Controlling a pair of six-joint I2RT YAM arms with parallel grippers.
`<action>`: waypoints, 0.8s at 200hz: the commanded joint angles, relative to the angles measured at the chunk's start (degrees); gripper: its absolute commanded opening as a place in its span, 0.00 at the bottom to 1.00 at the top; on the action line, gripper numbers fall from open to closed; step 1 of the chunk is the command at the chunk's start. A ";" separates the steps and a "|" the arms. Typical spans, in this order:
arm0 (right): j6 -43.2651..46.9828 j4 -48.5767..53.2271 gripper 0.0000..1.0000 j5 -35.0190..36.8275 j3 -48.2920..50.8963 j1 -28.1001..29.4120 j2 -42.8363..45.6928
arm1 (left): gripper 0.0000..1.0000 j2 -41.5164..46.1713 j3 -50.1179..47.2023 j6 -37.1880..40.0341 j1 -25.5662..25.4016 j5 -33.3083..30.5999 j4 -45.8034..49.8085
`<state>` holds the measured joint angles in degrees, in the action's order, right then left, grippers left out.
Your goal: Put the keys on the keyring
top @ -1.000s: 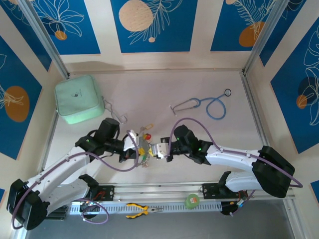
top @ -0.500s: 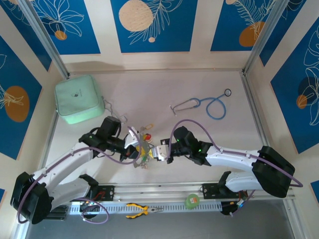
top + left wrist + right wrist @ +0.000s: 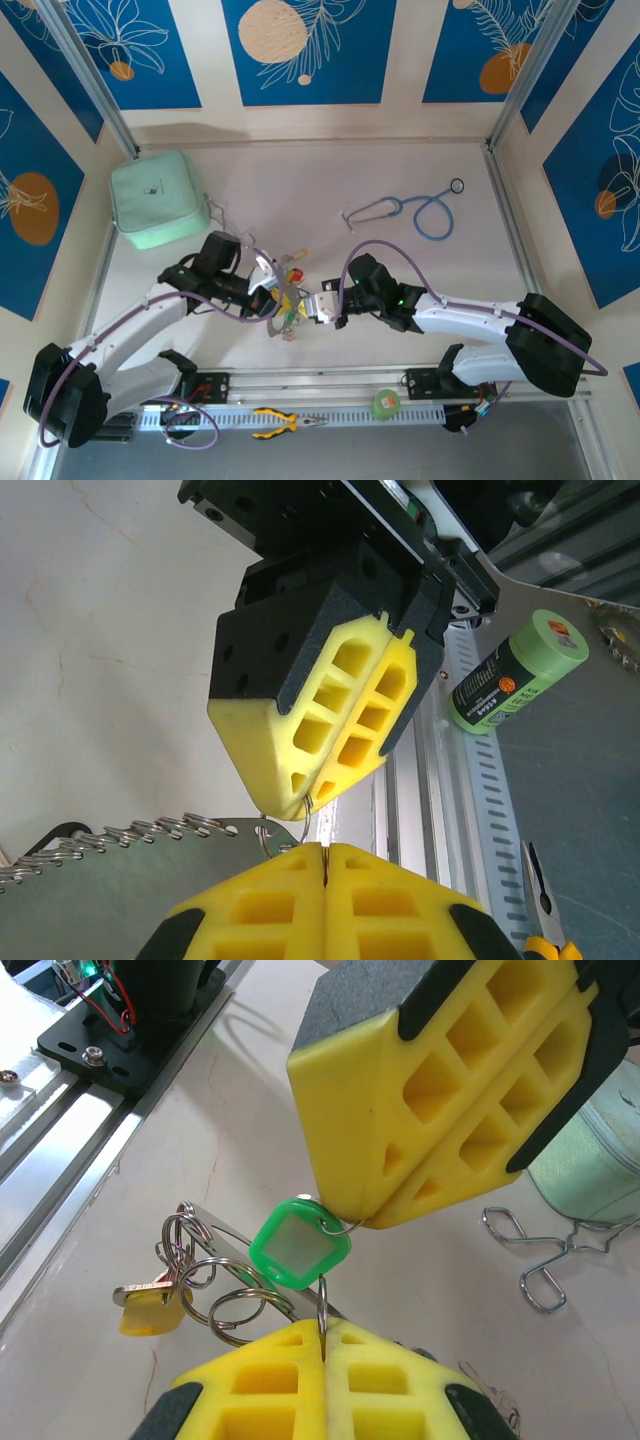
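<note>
At the far left of the counter (image 3: 300, 180) lies a mint-green pouch (image 3: 155, 198), and just beside its right corner rest the silvery forceps (image 3: 228, 226). The left arm reaches in from the near left. The left pincer (image 3: 274, 287) hangs over the middle of the counter with its yellow pads pressed together. In the right wrist view its tip nips the small wire loop (image 3: 345, 1226) from which a green tag (image 3: 298, 1250) dangles.

The keys (image 3: 293, 272) are bunched right there, between the two pincers, and from above they show yellow, red and green tags. Below the green tag in the right wrist view, a yellow-tagged key (image 3: 150, 1310) hangs in the air from the rings of the keyring (image 3: 225, 1305). In the left wrist view the keyring shows as a flat grey plate with metal rings along its edge, reaching off to the left.

The right pincer (image 3: 318, 304) faces the left one tip to tip, very near. Its pads are likewise together, clamped on a thin upright ring (image 3: 322, 1310) that rises towards the green tag. Whether that ring and the wire loop are one piece I cannot tell.

Further right and farther back lies a blue stethoscope (image 3: 425, 212), well apart from the keys. On the near rail sit yellow-handled pliers (image 3: 285, 422) and, to their right, a green bottle.
</note>
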<state>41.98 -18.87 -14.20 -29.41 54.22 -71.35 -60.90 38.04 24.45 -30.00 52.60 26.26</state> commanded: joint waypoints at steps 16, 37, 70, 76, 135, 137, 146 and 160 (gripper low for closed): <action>1.00 -2.28 0.00 -0.80 0.32 0.53 1.31 | 0.00 -1.86 1.66 1.05 0.80 3.03 2.65; 0.75 -3.29 0.00 -0.22 0.63 0.54 1.39 | 0.00 -2.79 1.79 1.65 0.73 2.13 2.81; 0.56 -3.84 0.00 -0.50 0.65 0.54 1.31 | 0.00 -3.99 2.10 0.51 0.74 2.37 1.77; 0.52 -3.86 0.00 -0.48 0.59 0.50 1.31 | 0.00 -4.12 2.20 0.48 0.77 2.33 1.78; 0.56 -3.79 0.00 -0.56 0.67 0.47 1.22 | 0.00 -3.96 2.04 -0.60 0.91 3.62 0.40; 0.56 -3.80 0.00 -0.57 0.69 0.52 1.24 | 0.00 -3.96 2.04 -0.69 0.91 3.64 0.33; 0.56 -3.80 0.00 -0.66 0.68 0.54 1.22 | 0.00 -3.96 1.96 -0.80 0.98 3.70 0.08; 0.55 -3.63 0.00 -0.75 0.67 0.57 1.22 | 0.00 -3.96 2.04 -0.76 0.97 4.17 -0.11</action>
<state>41.98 -20.34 -13.96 -29.17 54.39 -71.35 -65.01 38.33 24.23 -29.82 53.65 27.03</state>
